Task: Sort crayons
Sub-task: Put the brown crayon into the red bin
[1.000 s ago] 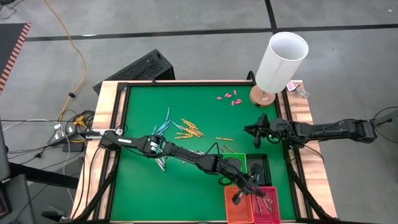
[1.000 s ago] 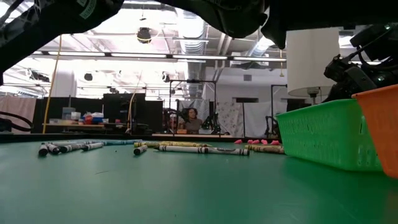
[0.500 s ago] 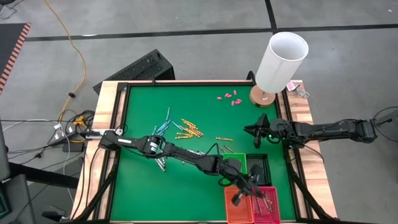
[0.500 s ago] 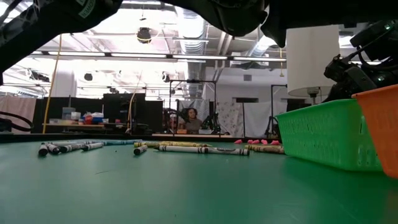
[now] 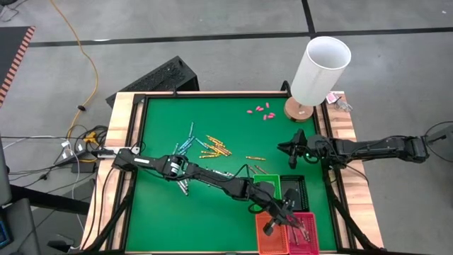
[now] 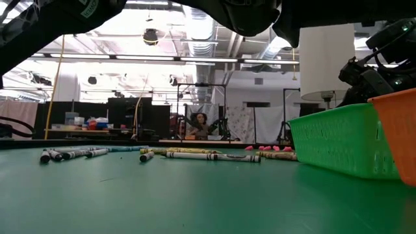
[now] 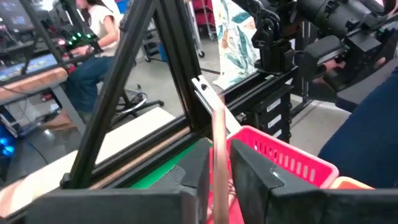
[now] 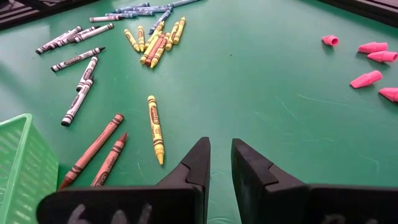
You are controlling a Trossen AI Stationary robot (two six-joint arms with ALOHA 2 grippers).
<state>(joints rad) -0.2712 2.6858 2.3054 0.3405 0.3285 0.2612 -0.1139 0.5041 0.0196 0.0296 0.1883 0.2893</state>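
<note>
the left gripper (image 5: 272, 225) hangs over the pink basket at the near edge of the bench (image 5: 205, 113), its fingers (image 7: 194, 163) set narrowly around an upright brownish-red crayon (image 7: 219, 149); whether they grip it or only flank it cannot be told. an orange basket sits just beside the pink one, with a green basket (image 6: 338, 140) and a black tray (image 5: 296, 190) behind them. the right gripper (image 5: 293, 150) waits low over the bench's right side, its fingers (image 8: 194, 163) a small gap apart, holding nothing. near it lie one yellow crayon (image 8: 155, 128) and two brownish-red crayons (image 8: 93, 149). the remaining crayons (image 5: 202, 145), light blue, yellow-orange and grey-white, lie scattered across the bench's middle and left. small pink pieces (image 5: 260, 110) lie near the far edge, beside a white lamp (image 5: 318, 69).
</note>
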